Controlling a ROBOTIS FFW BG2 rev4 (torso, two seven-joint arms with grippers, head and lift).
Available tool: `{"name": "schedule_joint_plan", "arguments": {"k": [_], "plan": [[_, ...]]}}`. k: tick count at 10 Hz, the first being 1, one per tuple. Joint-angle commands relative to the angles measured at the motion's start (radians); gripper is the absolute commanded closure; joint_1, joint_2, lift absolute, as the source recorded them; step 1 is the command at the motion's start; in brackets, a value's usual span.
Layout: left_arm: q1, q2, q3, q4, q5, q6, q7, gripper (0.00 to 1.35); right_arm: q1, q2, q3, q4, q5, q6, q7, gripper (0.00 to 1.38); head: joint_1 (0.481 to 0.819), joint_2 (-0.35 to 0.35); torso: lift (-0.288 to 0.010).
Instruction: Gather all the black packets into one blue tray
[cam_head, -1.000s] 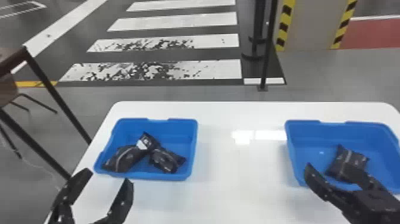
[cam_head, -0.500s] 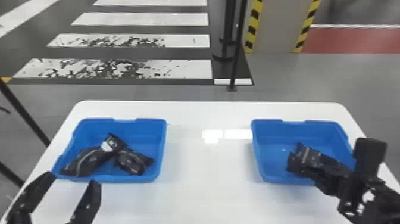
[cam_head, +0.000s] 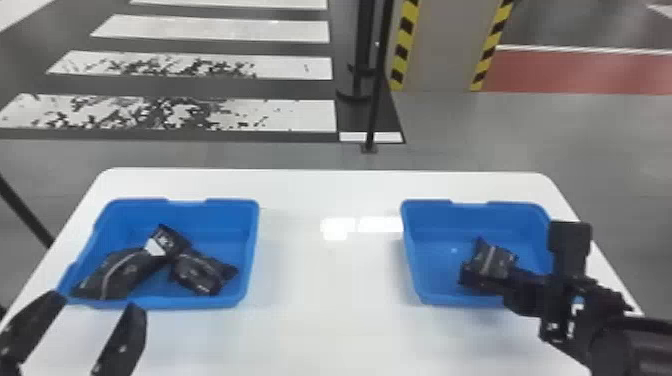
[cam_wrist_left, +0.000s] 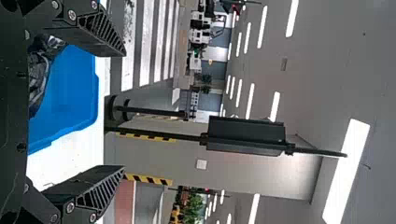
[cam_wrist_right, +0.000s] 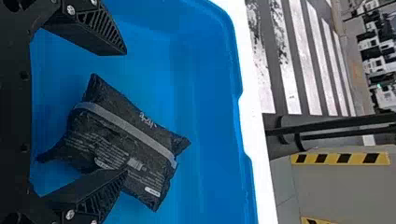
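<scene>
My left gripper (cam_head: 75, 325) stands open in front of the left blue tray (cam_head: 253, 250), where several black packets (cam_head: 125, 270) lie. In the left wrist view, that gripper (cam_wrist_left: 125, 112) has nothing between its fingers, and a black packet (cam_wrist_left: 39, 77) shows past it. Over the right blue tray (cam_head: 407, 250) reaches my right gripper (cam_head: 480, 275), at the single black packet (cam_head: 492, 260) inside. The right wrist view has this gripper (cam_wrist_right: 126, 113) open, one finger overlapping the packet (cam_wrist_right: 126, 144), the other apart from it.
Both trays stand on a white table (cam_head: 325, 300), with bare tabletop between them. Beyond the table's far edge rise a thin black pole (cam_head: 377, 75) and a pillar with yellow-black stripes (cam_head: 445, 45).
The head view has shifted, so the trays sit farther left in it. My right arm has swung over the right tray, its gripper now at the packet. The left gripper stays open by its tray.
</scene>
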Motion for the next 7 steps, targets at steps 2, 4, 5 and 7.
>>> {"name": "schedule_joint_plan", "arguments": {"k": [2,4,5,7], "plan": [[0.0,-0.003,0.0,0.0,0.006,0.007,0.0,0.18,-0.002,-0.002,-0.002,-0.052,0.077,0.124,0.003,0.12,0.695,-0.063,-0.11],[-0.003,-0.003,-0.004,0.0,0.006,0.012,0.0,0.18,-0.044,-0.004,-0.002,-0.005,0.117,0.136,0.017,0.36,0.695,-0.08,-0.11],[-0.005,-0.003,-0.008,0.0,0.006,0.015,0.0,0.18,-0.083,-0.004,-0.002,0.037,0.155,0.136,0.032,0.38,0.695,-0.086,-0.11],[-0.008,-0.003,-0.008,0.0,0.006,0.022,0.0,0.18,-0.157,-0.007,-0.002,0.142,0.197,0.143,0.052,0.57,0.695,-0.103,-0.11]]}}
